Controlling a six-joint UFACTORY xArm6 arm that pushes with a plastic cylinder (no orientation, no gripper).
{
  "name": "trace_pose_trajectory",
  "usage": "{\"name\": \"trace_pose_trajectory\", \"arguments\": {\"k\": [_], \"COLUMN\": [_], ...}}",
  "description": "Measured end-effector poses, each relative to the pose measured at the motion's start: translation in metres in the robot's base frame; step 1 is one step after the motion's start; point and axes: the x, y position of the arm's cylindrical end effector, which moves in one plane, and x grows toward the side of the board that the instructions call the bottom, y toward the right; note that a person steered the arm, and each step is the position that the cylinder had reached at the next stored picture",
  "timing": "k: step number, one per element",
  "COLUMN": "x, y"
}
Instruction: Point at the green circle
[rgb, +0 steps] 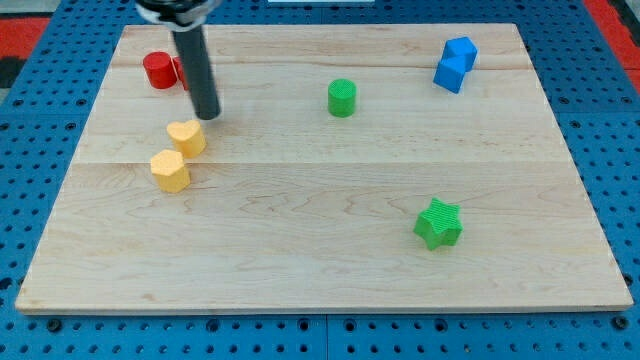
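Pale wooden table (320, 200), its planks showing fine grain and faint seams, sits on a blue perforated base (30, 330) in this single camera view. The green circle (342, 97), a short ridged cylinder, stands alone in the upper middle of the table, well apart from every other block. My tip (208, 117), the lower end of a straight dark rod (196, 65) with a smooth, slightly glossy surface, rests at the view's upper left, well to the left of the green circle. It sits just above a yellow block (187, 137) of rounded, heart-like outline; whether it touches that block cannot be told. A second yellow block (170, 171), with flat facets like a hexagon, lies just below and to the left of the first. A red cylinder (158, 70) stands at the far upper left, with another red piece partly hidden behind the rod. Two blue blocks (455, 64) of angular form sit close together at the upper right. A green star (438, 223) with ridged sides lies at the lower right. The arm carries no fingers, so nothing is grasped.
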Motion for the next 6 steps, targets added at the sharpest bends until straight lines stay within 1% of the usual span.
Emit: {"name": "trace_pose_trajectory", "arguments": {"k": [1, 3, 4, 5, 6], "x": [0.013, 0.034, 0.032, -0.016, -0.046], "y": [-0.009, -0.005, -0.005, 0.033, 0.067]}}
